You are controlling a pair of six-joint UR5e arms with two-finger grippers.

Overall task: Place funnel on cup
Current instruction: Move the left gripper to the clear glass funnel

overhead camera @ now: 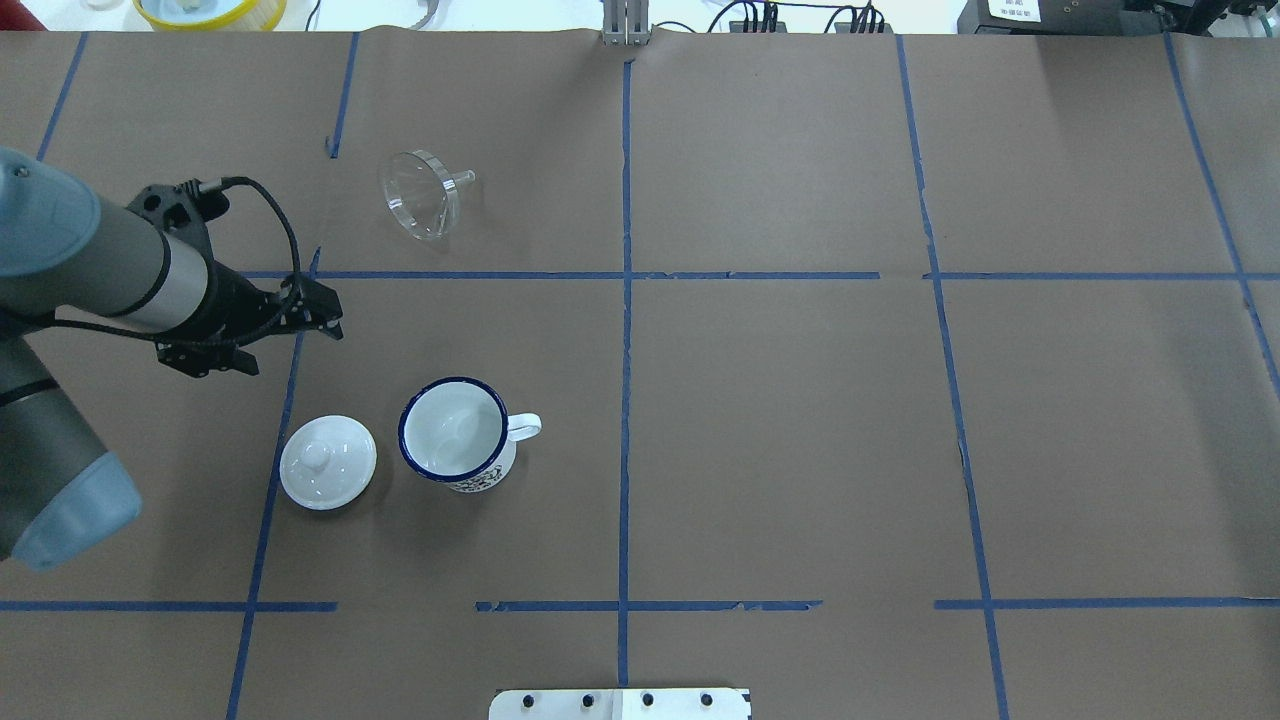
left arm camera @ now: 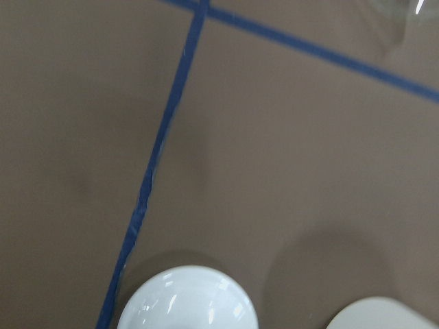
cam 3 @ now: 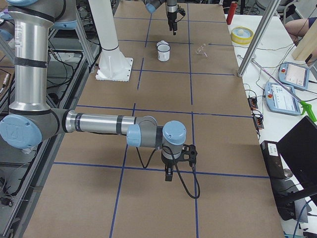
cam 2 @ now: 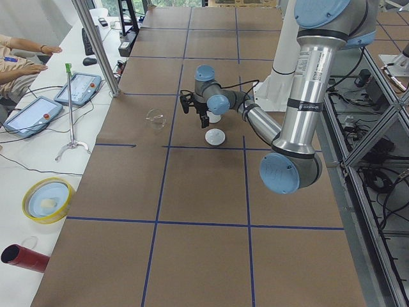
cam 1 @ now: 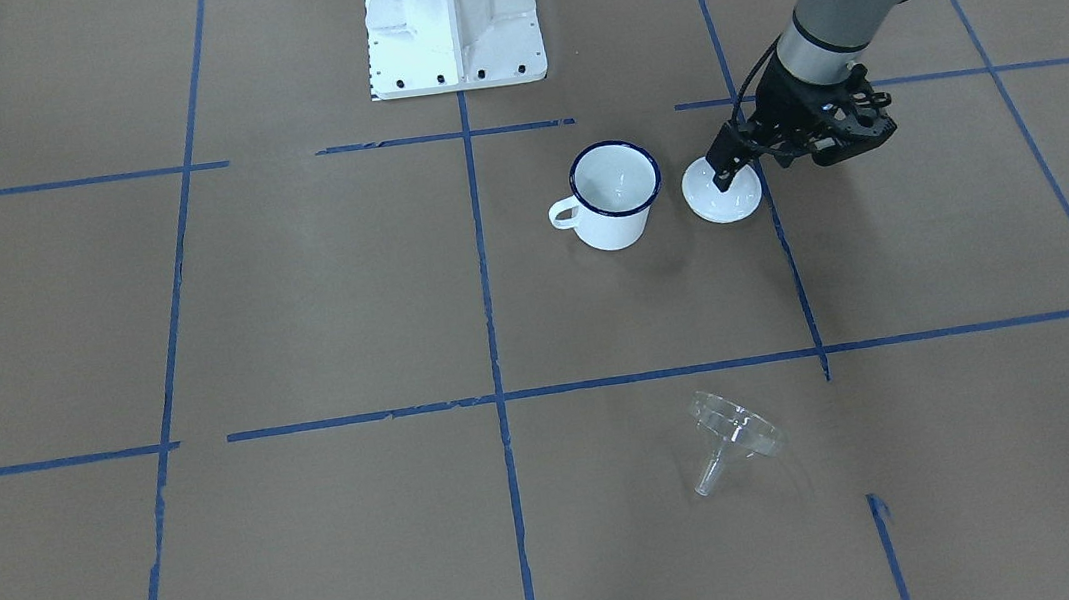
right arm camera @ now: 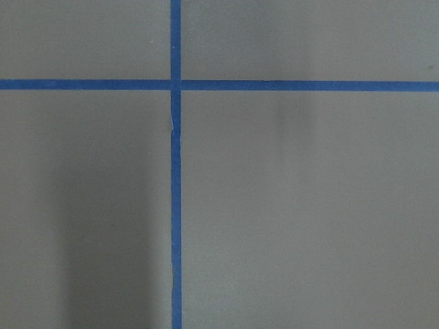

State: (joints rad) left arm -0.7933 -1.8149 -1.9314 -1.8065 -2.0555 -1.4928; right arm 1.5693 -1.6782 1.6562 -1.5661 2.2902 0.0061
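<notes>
Funnel (cam 1: 734, 438) lies tipped on its side on the surface (cam 1: 295, 317), well apart from the upright cup (cam 1: 616, 192), whose mouth looks bared for it, lid (cam 1: 730, 203) set beside, while the left claw (overhead camera: 330, 315) hangs empty; both it and the right claw (cam 3: 169, 174) gape fully open.

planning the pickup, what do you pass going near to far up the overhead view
robot base plate → cup → left gripper → funnel; white lid lies level with the cup, so left out
</notes>
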